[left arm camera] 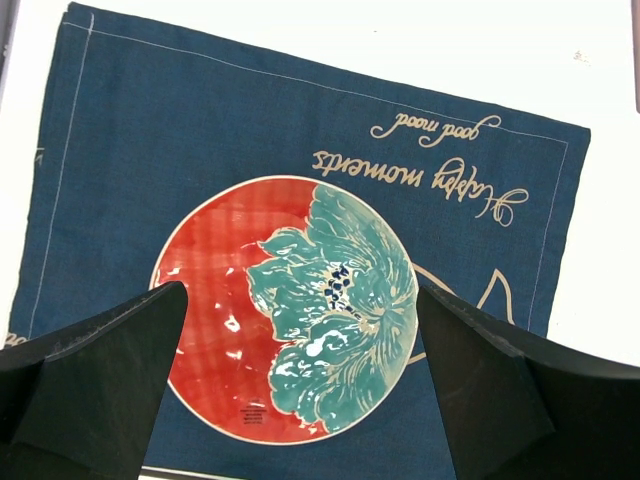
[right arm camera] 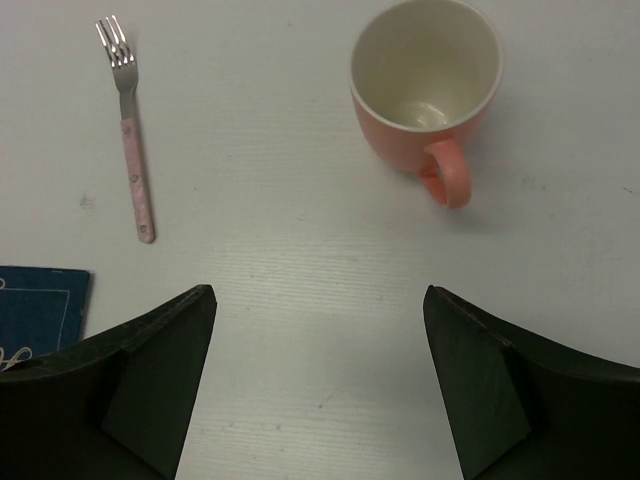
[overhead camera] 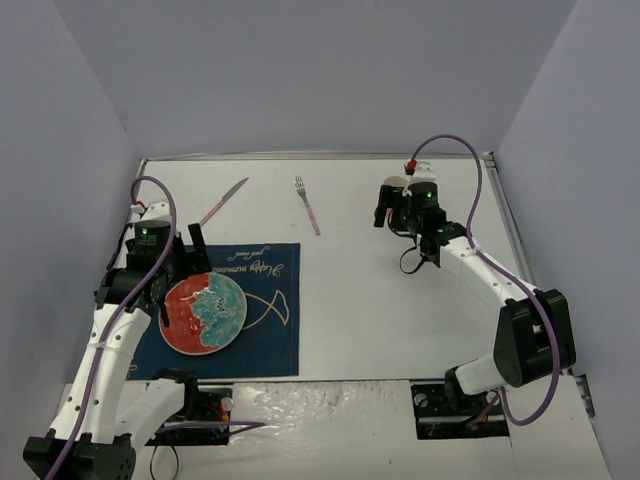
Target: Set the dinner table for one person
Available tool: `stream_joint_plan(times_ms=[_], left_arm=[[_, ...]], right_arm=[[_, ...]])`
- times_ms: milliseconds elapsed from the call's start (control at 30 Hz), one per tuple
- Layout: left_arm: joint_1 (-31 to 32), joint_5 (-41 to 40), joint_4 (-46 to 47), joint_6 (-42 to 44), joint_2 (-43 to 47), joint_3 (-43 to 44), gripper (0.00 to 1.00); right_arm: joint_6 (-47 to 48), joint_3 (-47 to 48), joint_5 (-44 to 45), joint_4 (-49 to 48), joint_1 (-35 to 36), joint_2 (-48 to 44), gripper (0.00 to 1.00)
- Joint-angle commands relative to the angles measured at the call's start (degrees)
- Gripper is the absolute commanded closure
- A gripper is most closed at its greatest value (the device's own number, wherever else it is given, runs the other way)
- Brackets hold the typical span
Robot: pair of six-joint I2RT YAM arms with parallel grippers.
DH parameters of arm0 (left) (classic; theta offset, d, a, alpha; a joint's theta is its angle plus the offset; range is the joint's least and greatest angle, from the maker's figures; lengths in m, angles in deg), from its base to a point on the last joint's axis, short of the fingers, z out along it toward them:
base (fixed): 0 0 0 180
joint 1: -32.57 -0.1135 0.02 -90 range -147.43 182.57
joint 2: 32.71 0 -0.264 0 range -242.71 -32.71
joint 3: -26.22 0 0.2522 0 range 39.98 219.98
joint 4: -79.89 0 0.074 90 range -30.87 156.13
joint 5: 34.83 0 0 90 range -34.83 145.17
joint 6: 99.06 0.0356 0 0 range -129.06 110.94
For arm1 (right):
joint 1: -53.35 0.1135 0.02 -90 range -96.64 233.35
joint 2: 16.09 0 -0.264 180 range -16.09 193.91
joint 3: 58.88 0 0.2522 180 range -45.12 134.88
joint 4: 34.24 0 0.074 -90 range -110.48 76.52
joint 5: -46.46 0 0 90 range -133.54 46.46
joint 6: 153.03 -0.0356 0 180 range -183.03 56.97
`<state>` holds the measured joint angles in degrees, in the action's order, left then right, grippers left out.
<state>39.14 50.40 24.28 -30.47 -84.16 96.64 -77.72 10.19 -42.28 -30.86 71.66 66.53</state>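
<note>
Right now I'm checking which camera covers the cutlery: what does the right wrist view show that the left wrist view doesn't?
Only the right wrist view: a pink-handled fork and an empty pink mug, set apart. Only the left wrist view: the red and teal plate. Both: the navy placemat, just a corner in the right wrist view, and the white dinner table.

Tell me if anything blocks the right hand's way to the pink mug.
Nothing visible does. Only bare dinner table lies between the open right hand and the mug, which stands upright just ahead. The fork lies well off to one side.
</note>
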Motion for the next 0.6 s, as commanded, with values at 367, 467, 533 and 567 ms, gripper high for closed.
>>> stream_joint_plan(times_ms=[367, 467, 533, 567], left_arm=[[4.5, 0.8, 8.8, -10.6, -19.0, 10.2, 0.03], [9.7, -2.5, 9.2, -11.4, -25.6, 15.1, 0.03], [12.8, -3.9, 9.6, -12.2, -30.3, 19.2, 0.03], [14.0, -4.3, 9.7, -12.8, -32.2, 20.9, 0.03]], right_arm=[[-0.4, -2.6, -0.1, -1.0, -0.6, -10.3, 0.11], [-0.9, -4.0, 0.9, -0.8, -0.6, -13.1, 0.08], [-1.9, -5.2, 1.1, -0.6, -0.6, -15.1, 0.06], [-2.5, -5.7, 1.1, -0.6, -0.6, -16.0, 0.06]])
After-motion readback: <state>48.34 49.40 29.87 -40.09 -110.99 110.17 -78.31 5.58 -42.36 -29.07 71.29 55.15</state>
